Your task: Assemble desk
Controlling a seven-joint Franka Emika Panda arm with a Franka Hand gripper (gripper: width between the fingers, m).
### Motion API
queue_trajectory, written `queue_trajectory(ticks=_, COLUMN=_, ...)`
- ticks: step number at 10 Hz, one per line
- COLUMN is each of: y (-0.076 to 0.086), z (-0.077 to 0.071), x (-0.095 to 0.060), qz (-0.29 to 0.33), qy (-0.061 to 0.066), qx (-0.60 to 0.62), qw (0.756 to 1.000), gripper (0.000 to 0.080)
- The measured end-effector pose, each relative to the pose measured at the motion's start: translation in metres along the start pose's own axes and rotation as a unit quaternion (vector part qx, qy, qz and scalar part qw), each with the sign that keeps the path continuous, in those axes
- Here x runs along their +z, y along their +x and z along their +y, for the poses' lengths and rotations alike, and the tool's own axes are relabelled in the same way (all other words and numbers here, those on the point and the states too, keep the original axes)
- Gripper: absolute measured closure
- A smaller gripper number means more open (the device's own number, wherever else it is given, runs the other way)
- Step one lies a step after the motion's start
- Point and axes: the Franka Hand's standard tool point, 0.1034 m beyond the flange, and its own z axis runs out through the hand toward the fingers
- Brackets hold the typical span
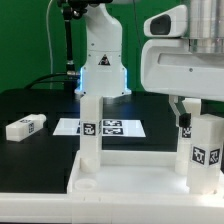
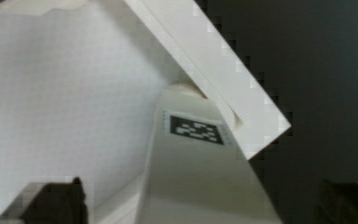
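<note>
Wrist view: pincer (image 2: 202,203) spread wide, tagged leg (image 2: 194,165) btwn fingertips (image 2: 55,205), apart from both.

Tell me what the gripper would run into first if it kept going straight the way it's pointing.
Most likely the upright leg on the tabletop: it sits directly ahead, between the fingers of the open gripper. They might straddle it; depth is unclear.

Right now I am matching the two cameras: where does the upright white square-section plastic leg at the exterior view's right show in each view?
Exterior view: the white square-section plastic leg stands at the exterior view's right, on the white rimmed tabletop.
Wrist view: the same leg runs through the picture's middle, seen from above.
Shared landmark: its black-and-white square tag.
</note>
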Motion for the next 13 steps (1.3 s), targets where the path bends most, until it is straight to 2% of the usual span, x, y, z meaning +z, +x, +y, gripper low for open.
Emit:
queue_trajectory(ticks=3, y=0.0008, z=0.0017, x=0.0019, qz=0.001, qy=-0.003, qx=-0.134, qw=0.991, gripper=0.0151)
queue_trajectory(ticks=8, y=0.0029, z=0.0037, x=0.0018, qz=0.001, qy=-0.006, qx=-0.309, qw=0.951, gripper=0.0151)
queue_trajectory(ticks=10, y=0.0043, z=0.0050, x=0.0017, qz=0.002, qy=-0.010, qx=-0.375, qw=0.927, gripper=0.0151)
queue_trajectory(ticks=12, y=0.0040, z=0.0040, x=0.0017, qz=0.007, qy=-0.022, qx=-0.447, qw=0.894, gripper=0.0151)
queue_trajectory(ticks=13, y=0.0037, z=0.0039, x=0.0018, qz=0.006, qy=-0.022, qx=-0.466, qw=0.885, gripper=0.0151)
